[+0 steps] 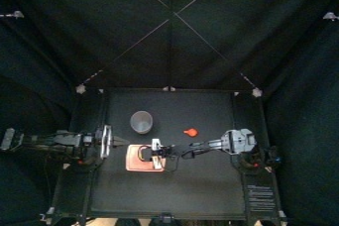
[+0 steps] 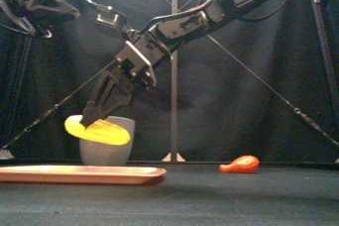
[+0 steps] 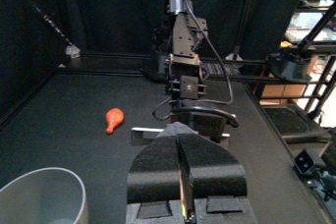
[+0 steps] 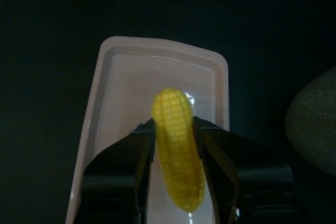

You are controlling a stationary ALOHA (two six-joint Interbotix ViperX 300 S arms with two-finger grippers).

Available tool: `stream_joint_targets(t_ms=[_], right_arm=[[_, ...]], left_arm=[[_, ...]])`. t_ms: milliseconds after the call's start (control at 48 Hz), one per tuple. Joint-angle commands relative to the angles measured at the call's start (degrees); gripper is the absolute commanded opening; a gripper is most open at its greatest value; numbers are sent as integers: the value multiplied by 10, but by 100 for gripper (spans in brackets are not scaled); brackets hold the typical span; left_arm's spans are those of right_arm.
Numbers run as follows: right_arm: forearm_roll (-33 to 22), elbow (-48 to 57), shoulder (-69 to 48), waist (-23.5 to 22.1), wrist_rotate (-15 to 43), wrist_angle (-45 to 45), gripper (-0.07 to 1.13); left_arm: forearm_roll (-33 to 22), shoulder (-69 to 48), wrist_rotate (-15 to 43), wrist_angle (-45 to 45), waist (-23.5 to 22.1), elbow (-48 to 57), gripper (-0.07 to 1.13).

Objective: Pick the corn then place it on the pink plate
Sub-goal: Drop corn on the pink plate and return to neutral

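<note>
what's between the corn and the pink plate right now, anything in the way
Nothing visible. The right pincer holds the corn over the pink plate, whose surface beneath is bare. The grey cup and the red toy stand off the plate.

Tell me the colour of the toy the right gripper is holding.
Yellow. The corn shows best in the right wrist view, above the pink tray.

The corn (image 4: 175, 149) is bright yellow, ridged with rows of small kernels. The flat plate (image 4: 132, 81) is pale pink. The tall cup (image 2: 109, 151) is grey. A small toy (image 2: 240, 164) is red-orange. The table (image 1: 212, 185) and curtains (image 1: 79, 22) are black.
</note>
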Motion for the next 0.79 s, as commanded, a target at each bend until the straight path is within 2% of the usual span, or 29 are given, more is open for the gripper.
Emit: stream_joint_targets(t_ms=[21, 292, 458, 792], right_arm=[[10, -4, -18, -6, 0, -2, 71], [23, 4, -21, -4, 0, -3, 104], [4, 13, -63, -13, 0, 8, 105], [-16, 90, -229, -29, 4, 8, 105]], left_arm=[[0, 0, 0, -3, 1, -14, -4], [0, 0, 0, -4, 1, -14, -3], [0, 0, 0, -3, 1, -14, -3], [1, -2, 0, -3, 4, -15, -3]])
